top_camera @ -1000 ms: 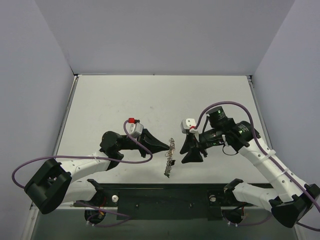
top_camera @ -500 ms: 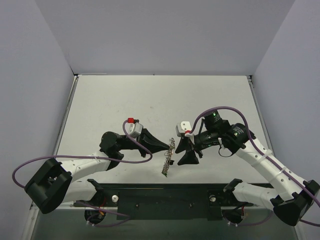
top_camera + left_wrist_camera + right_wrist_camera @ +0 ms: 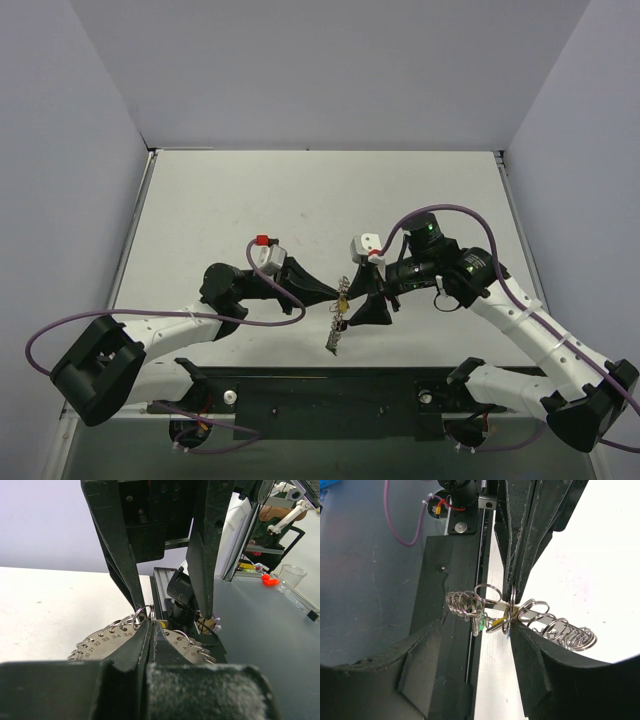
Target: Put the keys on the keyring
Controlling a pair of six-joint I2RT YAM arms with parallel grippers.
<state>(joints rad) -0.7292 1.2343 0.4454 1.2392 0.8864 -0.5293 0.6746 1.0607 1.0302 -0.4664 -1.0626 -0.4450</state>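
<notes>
The keyring (image 3: 107, 645): polished metal, glossy wire loops round a brushed, number-stamped plate. On the keyring, keys (image 3: 508, 614): glossy plastic heads, yellow and green. At the keyring, left gripper (image 3: 150, 630): matt black plastic, grainy, scuffed. Beneath the keyring, table (image 3: 45, 600): matt off-white, smooth.

The keyring (image 3: 493, 608) looks silvery, with a yellow key (image 3: 509, 613), a green key (image 3: 481, 625) and, I think, a blue key (image 3: 508, 634).
</notes>
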